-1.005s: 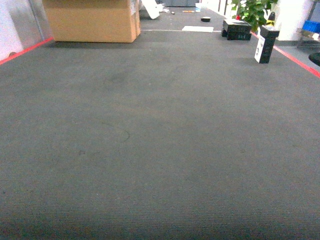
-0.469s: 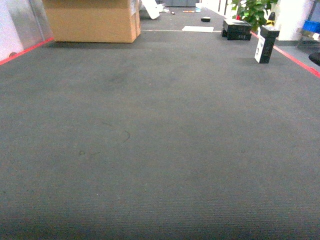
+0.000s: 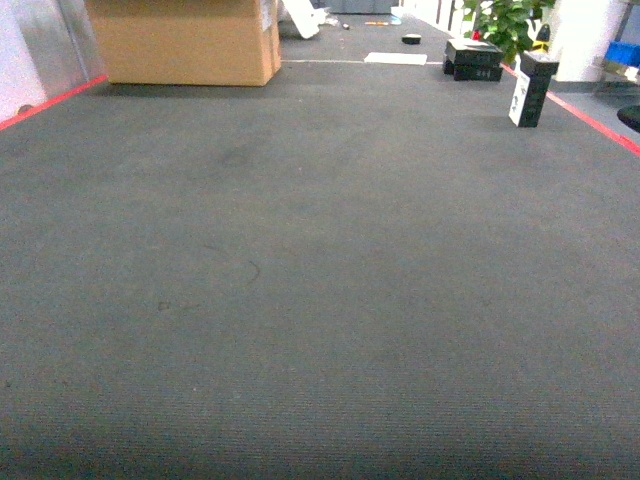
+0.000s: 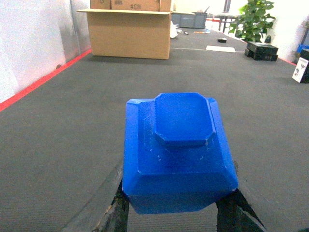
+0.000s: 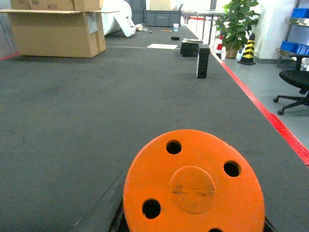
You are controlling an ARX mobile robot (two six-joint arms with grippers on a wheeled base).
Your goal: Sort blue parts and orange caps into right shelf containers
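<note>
A blue part (image 4: 177, 150), a chunky block with a raised octagonal top, fills the lower middle of the left wrist view. My left gripper (image 4: 174, 215) is shut on it, with dark fingers (image 4: 120, 212) showing at both of its lower corners. An orange cap (image 5: 193, 186), a round disc with several holes, fills the bottom of the right wrist view, and my right gripper (image 5: 193, 226) is shut on it. Both are carried above a grey conveyor belt. Blue containers (image 5: 293, 47) on a metal shelf rack show small at the far right. Neither gripper shows in the head view.
A large cardboard box (image 3: 185, 40) stands far ahead on the left. Black boxes (image 3: 475, 58), an upright black box (image 3: 530, 88) and a potted plant (image 3: 505, 20) stand far right. Red side rails edge the conveyor belt. An office chair (image 5: 294, 87) stands beyond it.
</note>
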